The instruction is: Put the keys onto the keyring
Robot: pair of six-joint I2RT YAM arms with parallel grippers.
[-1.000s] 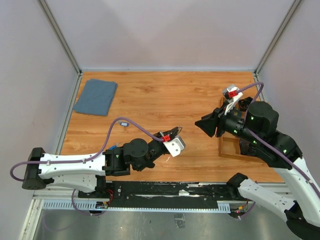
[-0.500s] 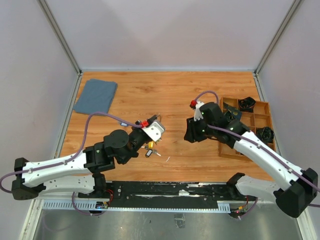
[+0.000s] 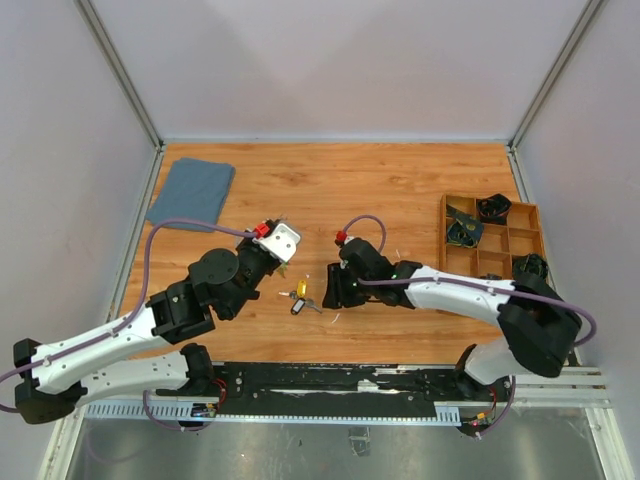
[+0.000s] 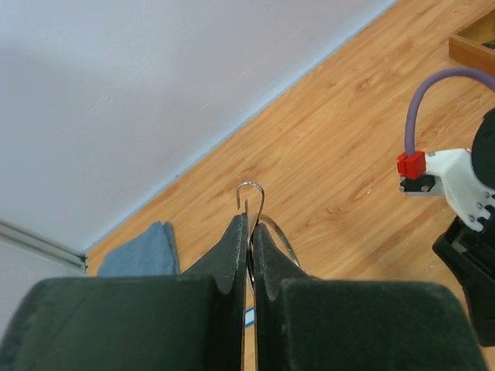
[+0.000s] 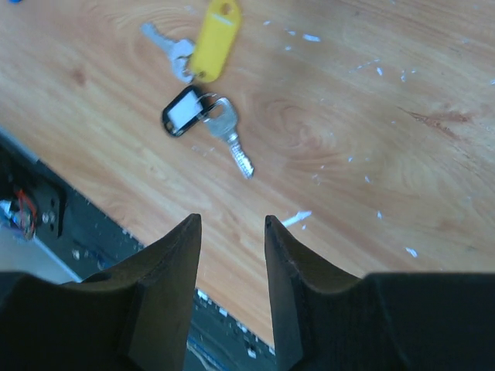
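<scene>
Right wrist view: the right gripper (image 5: 232,224) stands part open and empty, angled down at the table (image 5: 387,116), apparently ready to take a key. Just ahead of it lie two keys (image 5: 230,139), the nearer on a black tag (image 5: 184,110), the farther on a yellow tag (image 5: 215,35). Opposite it, the left gripper (image 4: 249,232) is clamped on the one keyring (image 4: 262,202). The loop stands clear above the jaws, presumably to receive a key.

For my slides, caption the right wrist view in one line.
Open right gripper aimed at a yellow-tagged key and a black-tagged key on the wooden table.
</scene>
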